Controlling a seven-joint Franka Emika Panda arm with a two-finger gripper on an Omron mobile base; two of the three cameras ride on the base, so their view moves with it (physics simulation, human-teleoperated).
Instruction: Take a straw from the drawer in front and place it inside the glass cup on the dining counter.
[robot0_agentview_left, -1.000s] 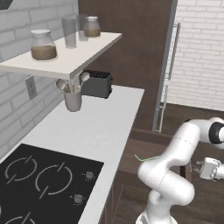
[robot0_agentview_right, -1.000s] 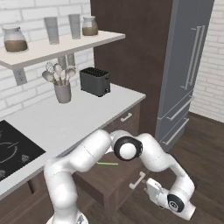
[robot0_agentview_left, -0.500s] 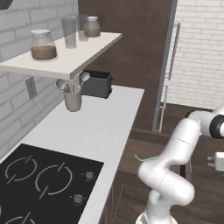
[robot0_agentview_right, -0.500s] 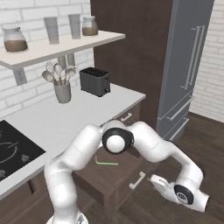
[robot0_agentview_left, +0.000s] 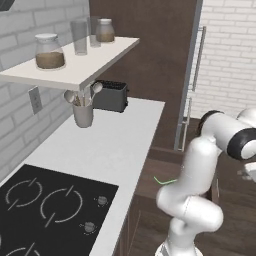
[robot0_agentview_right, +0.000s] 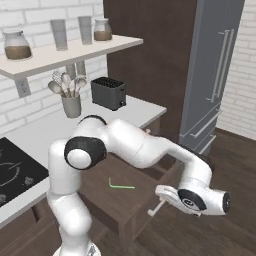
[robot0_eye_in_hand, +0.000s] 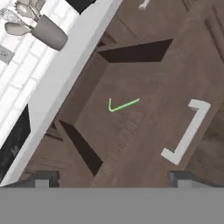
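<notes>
Brown drawer (robot0_eye_in_hand: 131, 118): it stands pulled out under the white worktop (robot0_agentview_left: 120, 145), and you can look straight down into it in the hand view.
Change: over the last second the arm has swung out to its right and carried the claw (robot0_agentview_right: 172, 196) away from the drawer front; a second ago it sat close by the handle (robot0_eye_in_hand: 188, 131), now it is clear of it.
Meaning: you can judge the opening step as done; what is left is the reach in for the straw, then the carry to the cup.
Straw (robot0_eye_in_hand: 123, 105): bright green, bent near one end, lying flat on the drawer floor about mid-drawer, touching none of the walls. You see it also from the right base view (robot0_agentview_right: 121, 185) and, partly hidden by the arm, from the left (robot0_agentview_left: 164, 180).
Claw: jaws spread wide, about as wide as they go; nothing sits between them and they touch nothing. Its two dark tips (robot0_eye_in_hand: 43, 177) show at the bottom of the hand view, one either side of the drawer.
Claw position: above and outside the drawer front, looking down at the straw from well apart.
Next move, as a judgement: you will have to come down over the straw and line the jaws across it; it is thin and lies flat, so expect a fussy pinch.
Cup: cannot tell where it stands from these views.
</notes>
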